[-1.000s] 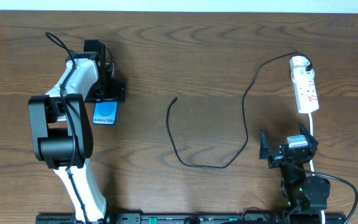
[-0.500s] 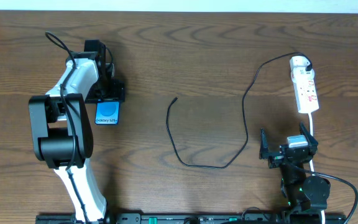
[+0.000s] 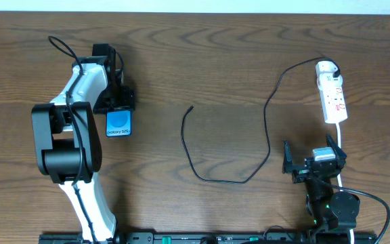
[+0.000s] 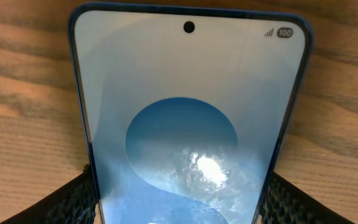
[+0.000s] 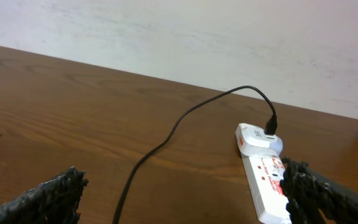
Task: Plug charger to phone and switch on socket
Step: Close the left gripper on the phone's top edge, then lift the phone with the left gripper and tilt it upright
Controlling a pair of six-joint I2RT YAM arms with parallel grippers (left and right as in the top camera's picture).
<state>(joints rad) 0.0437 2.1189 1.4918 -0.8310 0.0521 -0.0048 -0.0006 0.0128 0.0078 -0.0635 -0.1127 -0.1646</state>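
Observation:
The phone (image 3: 118,124), with a bright blue screen, lies on the table at the left. My left gripper (image 3: 118,108) is shut on the phone's far end. In the left wrist view the phone (image 4: 185,124) fills the frame, and both fingers of the left gripper (image 4: 179,202) press its side edges. The charger (image 3: 226,180) is a thin black cable that runs from the socket (image 3: 333,96) in a loop to its free plug (image 3: 192,106) at mid-table. My right gripper (image 3: 311,156) is open and empty just below the socket. The right wrist view shows the open right gripper (image 5: 185,199), the socket (image 5: 265,185) and the charger cable (image 5: 166,140).
The socket's white cord (image 3: 340,139) runs down past my right gripper towards the front edge. A pale wall (image 5: 179,37) stands behind the table's far edge. The wooden table (image 3: 202,61) lies between the two arms.
My left gripper has slid the phone a little to the right. The right arm, the cable and the socket have not moved.

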